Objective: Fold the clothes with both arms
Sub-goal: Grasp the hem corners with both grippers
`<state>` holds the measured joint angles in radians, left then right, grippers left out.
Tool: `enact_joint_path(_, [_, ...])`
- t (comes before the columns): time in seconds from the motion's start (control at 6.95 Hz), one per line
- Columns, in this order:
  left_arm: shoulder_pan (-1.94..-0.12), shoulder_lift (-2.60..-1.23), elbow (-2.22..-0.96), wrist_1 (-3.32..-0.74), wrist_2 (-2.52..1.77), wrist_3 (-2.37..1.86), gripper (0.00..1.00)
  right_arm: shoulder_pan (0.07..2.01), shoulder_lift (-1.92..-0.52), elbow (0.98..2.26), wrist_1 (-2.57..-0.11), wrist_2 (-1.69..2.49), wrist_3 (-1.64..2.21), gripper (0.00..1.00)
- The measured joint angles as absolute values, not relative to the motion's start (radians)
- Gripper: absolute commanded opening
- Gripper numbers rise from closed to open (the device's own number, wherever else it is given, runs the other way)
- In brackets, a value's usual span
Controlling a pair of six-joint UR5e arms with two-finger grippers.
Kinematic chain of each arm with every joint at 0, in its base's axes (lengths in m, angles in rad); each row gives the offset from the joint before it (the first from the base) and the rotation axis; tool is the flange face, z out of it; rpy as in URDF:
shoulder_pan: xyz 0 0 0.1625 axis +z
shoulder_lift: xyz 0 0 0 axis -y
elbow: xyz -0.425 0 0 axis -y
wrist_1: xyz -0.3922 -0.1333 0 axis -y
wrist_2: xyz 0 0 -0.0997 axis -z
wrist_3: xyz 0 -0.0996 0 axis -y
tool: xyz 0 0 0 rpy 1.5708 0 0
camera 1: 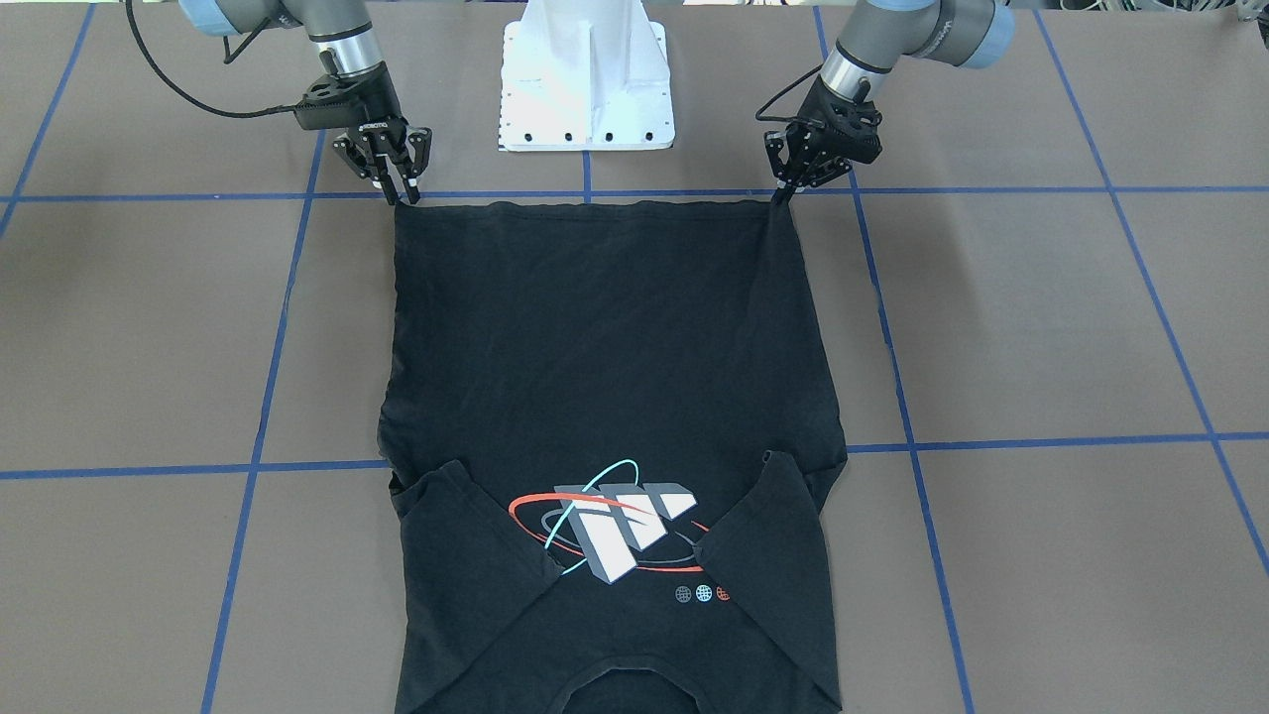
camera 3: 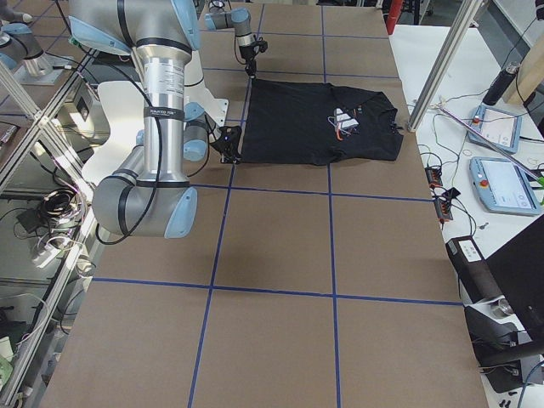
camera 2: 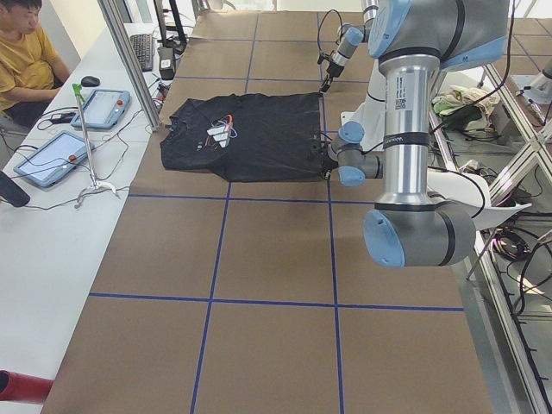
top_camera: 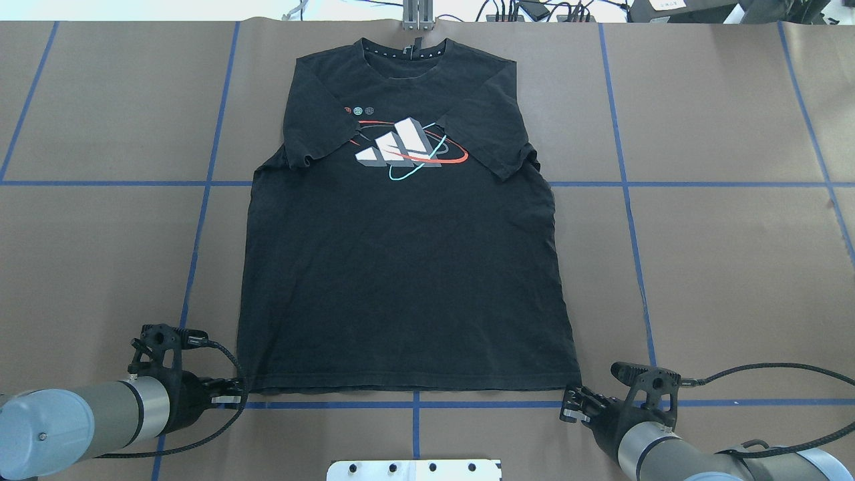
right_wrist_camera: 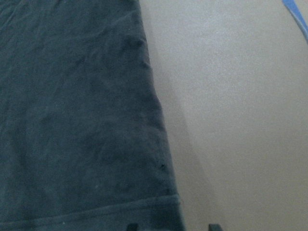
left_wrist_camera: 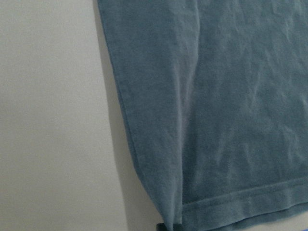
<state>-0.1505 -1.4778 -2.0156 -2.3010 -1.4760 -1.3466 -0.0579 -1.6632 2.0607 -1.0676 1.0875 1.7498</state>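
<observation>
Brown paper surface (top_camera: 735,267) carries the black shirt (top_camera: 407,267), which lies flat and face up with its hem (top_camera: 407,387) nearest the robot. Left fingers (camera 1: 786,183) look clenched on one hem corner, which peaks up toward them. Right fingers (camera 1: 407,184) stand released, straddling the other corner without gripping it. The main risk, as I judge it, is the left lifting before the right closes, which would skew the hem and make the fold crooked. The right may also pinch only the top layer or miss the corner, leaving the back panel to drag. A thin left grip could slip under the cloth's weight.
</observation>
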Motion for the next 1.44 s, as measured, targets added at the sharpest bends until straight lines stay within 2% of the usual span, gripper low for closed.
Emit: enact_joint_path(1.44, [-0.150,-1.479,-2.016,-2.301,-1.476,-1.347,0.00,-0.008,-1.655,2.059,-1.072,1.100,1.704,0.37])
